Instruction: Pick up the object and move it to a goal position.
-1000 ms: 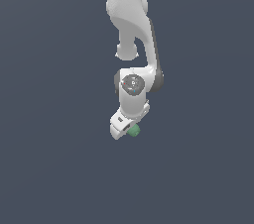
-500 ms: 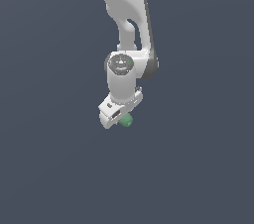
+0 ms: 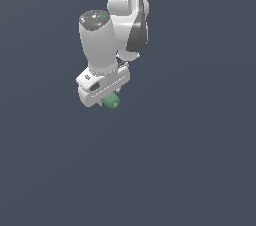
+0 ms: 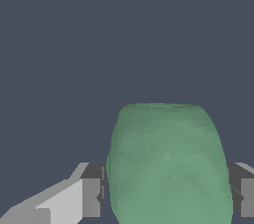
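Since a moment ago, the arm has swung toward the exterior view's left and carried the green object along. The gripper is squeezed tight on the object, with a finger on each side, but it could still drop while it rides toward the goal.

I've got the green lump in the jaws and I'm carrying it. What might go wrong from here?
1. The lump is rounded and bulges past both fingers, so it may roll or slip out under a fast swing.
2. In the exterior view it pokes out below the gripper with only a small part showing; the grip may be shallow.
3. No goal marker shows, so placement is unguided.
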Motion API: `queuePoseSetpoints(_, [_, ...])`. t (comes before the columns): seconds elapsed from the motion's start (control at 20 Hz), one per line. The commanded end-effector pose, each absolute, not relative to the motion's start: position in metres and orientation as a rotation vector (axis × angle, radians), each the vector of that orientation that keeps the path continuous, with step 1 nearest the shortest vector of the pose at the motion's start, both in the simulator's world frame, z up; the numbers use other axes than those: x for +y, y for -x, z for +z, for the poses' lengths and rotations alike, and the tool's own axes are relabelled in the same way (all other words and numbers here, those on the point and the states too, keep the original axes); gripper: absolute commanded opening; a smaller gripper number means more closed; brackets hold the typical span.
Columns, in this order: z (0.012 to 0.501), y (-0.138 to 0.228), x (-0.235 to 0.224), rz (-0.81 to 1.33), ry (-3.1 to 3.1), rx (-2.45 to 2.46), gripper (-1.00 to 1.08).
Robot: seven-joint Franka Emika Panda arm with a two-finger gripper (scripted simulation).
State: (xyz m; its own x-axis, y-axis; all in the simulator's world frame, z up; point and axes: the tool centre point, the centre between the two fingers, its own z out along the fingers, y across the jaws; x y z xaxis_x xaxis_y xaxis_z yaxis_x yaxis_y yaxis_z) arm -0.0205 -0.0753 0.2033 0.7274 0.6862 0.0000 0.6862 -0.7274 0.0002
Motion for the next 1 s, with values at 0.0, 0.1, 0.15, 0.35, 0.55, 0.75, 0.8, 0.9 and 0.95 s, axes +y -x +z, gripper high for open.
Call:
queuePoseSetpoints(0.0, [0.23, 0.031, -0.091, 0.001, -2.92, 1.161, -1.0])
queuePoseSetpoints(0.1, [0.25, 0.039, -0.104, 0.002, -2.92, 1.161, -1.0])
queuePoseSetpoints(0.15, [0.261, 0.042, -0.11, 0.002, -2.921, 1.161, -1.0])
queuePoseSetpoints(0.35, [0.302, 0.057, -0.135, 0.003, -2.921, 1.162, -1.0])
queuePoseSetpoints(0.55, [0.342, 0.071, -0.159, 0.003, -2.921, 1.162, -1.0])
queuePoseSetpoints(0.75, [0.376, 0.082, -0.18, 0.003, -2.921, 1.161, -1.0])
queuePoseSetpoints(0.8, [0.383, 0.084, -0.185, 0.003, -2.921, 1.161, -1.0])
queuePoseSetpoints(0.9, [0.395, 0.088, -0.193, 0.002, -2.921, 1.161, -1.0])
queuePoseSetpoints(0.95, [0.401, 0.09, -0.196, 0.002, -2.921, 1.16, -1.0])
